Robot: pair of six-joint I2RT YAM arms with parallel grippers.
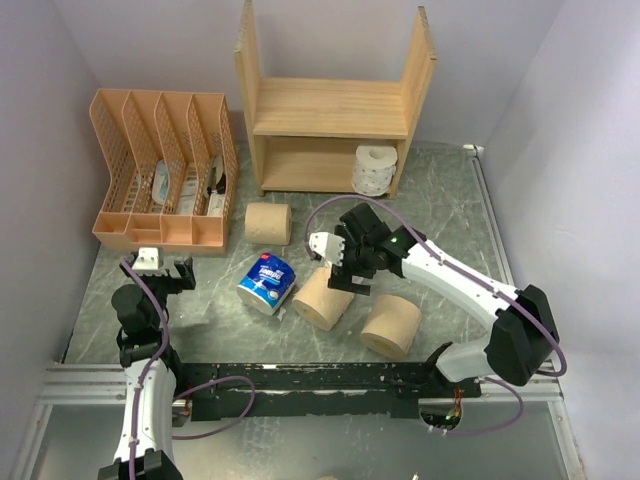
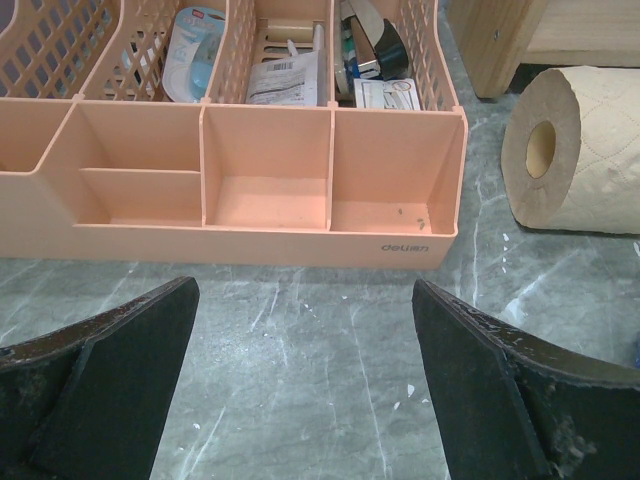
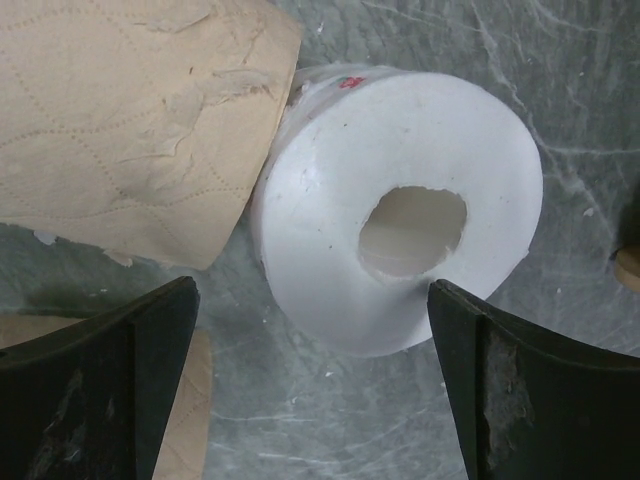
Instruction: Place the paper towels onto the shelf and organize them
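Note:
The wooden shelf point(image 1: 330, 110) stands at the back, with one white roll point(image 1: 375, 168) on its lower tier at the right. On the table lie a tan roll point(image 1: 268, 223) near the shelf, the blue-and-white roll point(image 1: 267, 283), and two more tan rolls point(image 1: 323, 297) point(image 1: 391, 325). My right gripper point(image 1: 340, 268) is open and hovers over a second white roll point(image 3: 400, 210), which lies on its side against a tan roll point(image 3: 130, 120); this white roll is hidden under the gripper in the top view. My left gripper point(image 1: 165, 268) is open and empty, low over the table.
A peach mesh file organizer point(image 1: 165, 170) with small items stands at the back left, right in front of my left gripper point(image 2: 305, 285). The tan roll point(image 2: 580, 150) and a shelf foot point(image 2: 500, 40) show at the right of the left wrist view.

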